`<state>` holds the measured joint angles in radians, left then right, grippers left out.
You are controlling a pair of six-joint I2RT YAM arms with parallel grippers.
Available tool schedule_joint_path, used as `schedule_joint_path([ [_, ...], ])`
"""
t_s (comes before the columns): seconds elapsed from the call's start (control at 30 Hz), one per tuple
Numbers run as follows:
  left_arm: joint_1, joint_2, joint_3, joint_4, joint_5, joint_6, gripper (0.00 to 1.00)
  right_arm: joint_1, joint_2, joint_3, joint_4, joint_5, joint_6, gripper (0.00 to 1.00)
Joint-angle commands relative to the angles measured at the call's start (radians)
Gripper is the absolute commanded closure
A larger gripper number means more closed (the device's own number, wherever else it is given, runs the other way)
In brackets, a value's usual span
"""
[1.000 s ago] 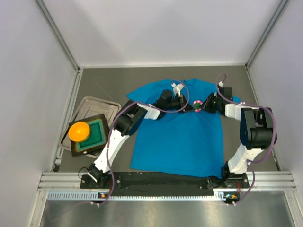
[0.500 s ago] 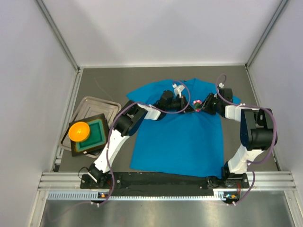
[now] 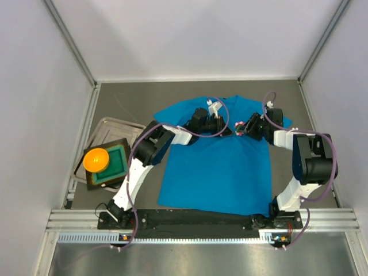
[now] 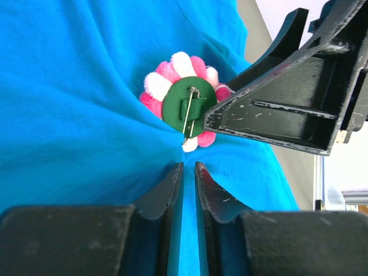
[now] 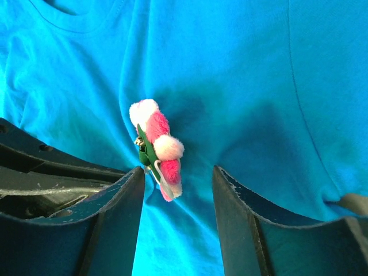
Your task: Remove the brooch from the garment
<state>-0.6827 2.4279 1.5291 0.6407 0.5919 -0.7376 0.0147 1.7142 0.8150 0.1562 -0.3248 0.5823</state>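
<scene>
The garment (image 3: 218, 167) is a bright blue T-shirt lying flat on the table. The brooch (image 3: 237, 125), a pink and white flower on a green backing with a pin, stands on edge on its chest. In the left wrist view the brooch (image 4: 183, 103) shows its back just beyond my left gripper (image 4: 188, 167). Those jaws are parted by a narrow slit with blue cloth (image 4: 69, 86) showing in it. My right gripper (image 5: 177, 171) is open, and the brooch (image 5: 158, 146) sits just ahead of its tips, near the left finger (image 5: 115, 201). Both grippers (image 3: 229, 127) (image 3: 246, 127) meet at the brooch.
A metal tray (image 3: 118, 129) lies at the left. It holds a dark box with a green inside (image 3: 115, 164), and an orange bowl (image 3: 96, 159) rests on that box. White walls enclose the table on three sides.
My right jaws have opened wide around the brooch. My left jaws have parted a little. Both arms have barely shifted.
</scene>
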Motion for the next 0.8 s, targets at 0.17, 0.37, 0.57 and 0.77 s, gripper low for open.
schedule_joint_path([
  [0.17, 0.020, -0.058, -0.018, 0.042, -0.007, 0.006, 0.81, -0.001, -0.044, -0.023, 0.075, -0.028, 0.011, 0.48],
  [0.37, 0.022, -0.061, -0.021, 0.042, -0.012, 0.007, 0.78, 0.013, -0.027, -0.005, 0.077, -0.014, 0.008, 0.48],
  [0.57, 0.022, -0.069, -0.026, 0.039, -0.017, 0.017, 0.76, 0.024, -0.002, 0.024, 0.060, 0.000, -0.002, 0.50],
  [0.77, 0.022, -0.073, -0.027, 0.033, -0.021, 0.023, 0.75, 0.037, -0.004, 0.033, 0.039, 0.012, -0.013, 0.49],
])
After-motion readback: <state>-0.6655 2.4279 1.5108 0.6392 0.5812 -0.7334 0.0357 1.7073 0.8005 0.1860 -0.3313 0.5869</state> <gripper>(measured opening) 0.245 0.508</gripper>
